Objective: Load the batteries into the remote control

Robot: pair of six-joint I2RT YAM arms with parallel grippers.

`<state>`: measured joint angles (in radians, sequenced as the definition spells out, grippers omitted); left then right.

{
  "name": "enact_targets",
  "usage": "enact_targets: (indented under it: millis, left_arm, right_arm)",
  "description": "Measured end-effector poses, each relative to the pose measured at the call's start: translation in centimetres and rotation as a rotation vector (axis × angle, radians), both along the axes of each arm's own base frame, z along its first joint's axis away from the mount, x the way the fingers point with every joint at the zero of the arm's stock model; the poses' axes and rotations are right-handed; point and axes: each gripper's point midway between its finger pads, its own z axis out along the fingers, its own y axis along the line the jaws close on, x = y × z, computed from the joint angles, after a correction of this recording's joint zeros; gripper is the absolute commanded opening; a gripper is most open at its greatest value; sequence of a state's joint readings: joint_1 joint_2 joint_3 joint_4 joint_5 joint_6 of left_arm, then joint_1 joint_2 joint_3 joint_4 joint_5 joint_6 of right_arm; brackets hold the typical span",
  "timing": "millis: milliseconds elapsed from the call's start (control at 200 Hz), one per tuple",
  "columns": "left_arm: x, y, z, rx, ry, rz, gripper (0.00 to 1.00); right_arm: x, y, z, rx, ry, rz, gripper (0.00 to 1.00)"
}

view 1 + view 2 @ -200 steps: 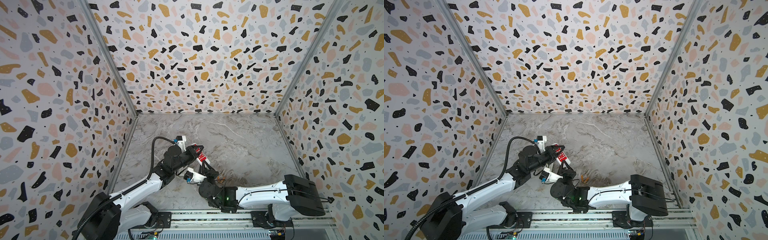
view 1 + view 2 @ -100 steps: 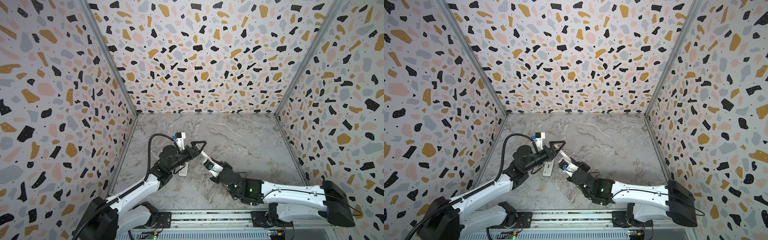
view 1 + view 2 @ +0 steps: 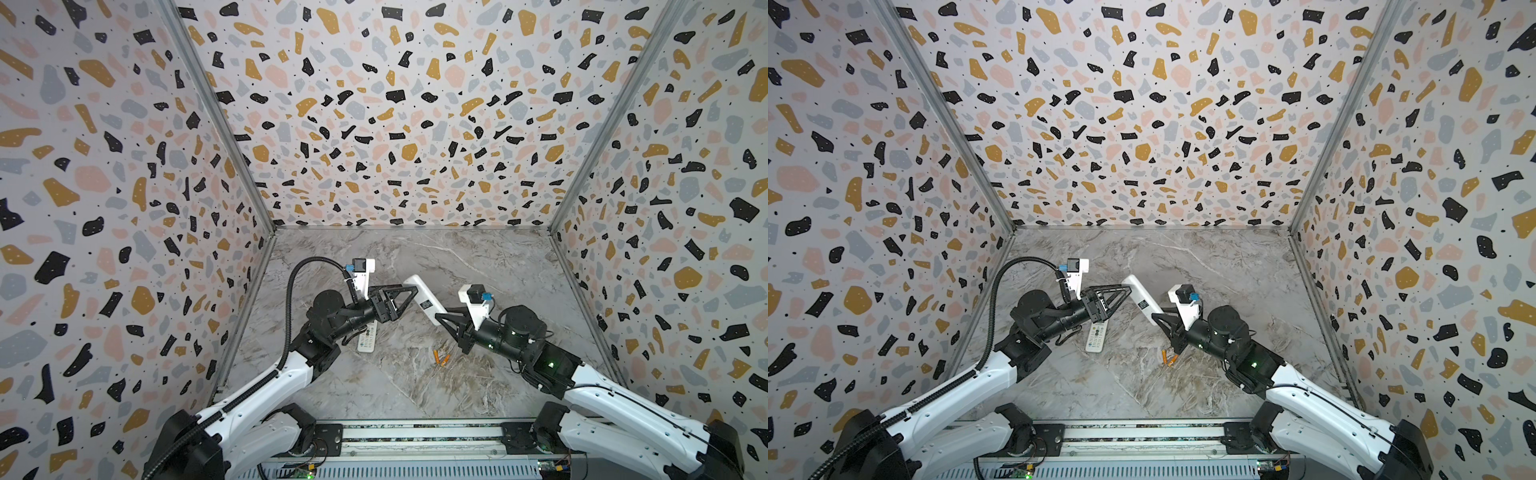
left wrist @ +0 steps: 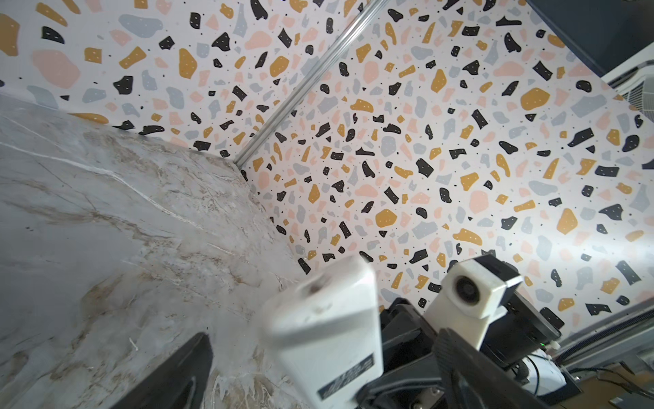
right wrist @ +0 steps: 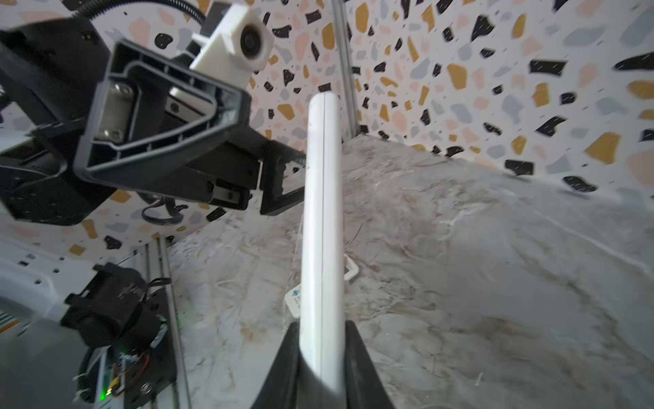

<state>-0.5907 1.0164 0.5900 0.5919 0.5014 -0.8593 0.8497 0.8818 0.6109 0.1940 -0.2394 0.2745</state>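
A long white remote control (image 3: 424, 297) hangs tilted above the table, and my right gripper (image 3: 441, 316) is shut on its near end. In the right wrist view the remote (image 5: 322, 198) shows edge-on, clamped between the black fingers (image 5: 357, 364). My left gripper (image 3: 405, 297) is open, and its jaws stand on either side of the remote's far end (image 4: 329, 329); whether they touch it I cannot tell. Two orange batteries (image 3: 440, 357) lie together on the marble table (image 3: 478, 266), below the right gripper. Both top views show them (image 3: 1168, 357).
A second, smaller white remote (image 3: 368, 338) lies buttons-up on the table, partly under the left arm; it also shows in the right wrist view (image 5: 293, 301). Terrazzo-patterned walls (image 3: 395, 124) close in three sides. A metal rail (image 3: 415, 434) runs along the front edge.
My left gripper has opened and let go of the white remote. The right arm has swung out to the right and back, carrying the remote away from the left side.
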Motion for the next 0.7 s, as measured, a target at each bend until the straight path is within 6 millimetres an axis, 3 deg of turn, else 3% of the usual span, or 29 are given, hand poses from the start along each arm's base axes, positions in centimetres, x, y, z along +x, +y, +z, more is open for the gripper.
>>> enact_targets:
  millis: [110, 305, 531, 701]
  left_arm:
    - [-0.6, -0.4, -0.1, 0.016, -0.024, -0.032, 1.00]
    - [-1.9, -0.9, 0.4, 0.023, -0.069, -0.094, 0.94]
    - [-3.1, -0.7, 2.1, -0.009, -0.129, -0.117, 0.62]
    - [-3.1, -0.7, 2.1, -0.013, -0.132, -0.115, 0.42]
  right_arm:
    - [-0.8, 1.2, -1.1, 0.000, 0.066, 0.087, 0.00]
    - [-1.6, 1.5, 0.1, 0.070, 0.113, 0.184, 0.00]
    - [-1.7, 1.2, 1.9, 0.161, 0.130, 0.259, 0.00]
    - [-2.3, 1.4, 2.2, 0.183, 0.150, 0.315, 0.00]
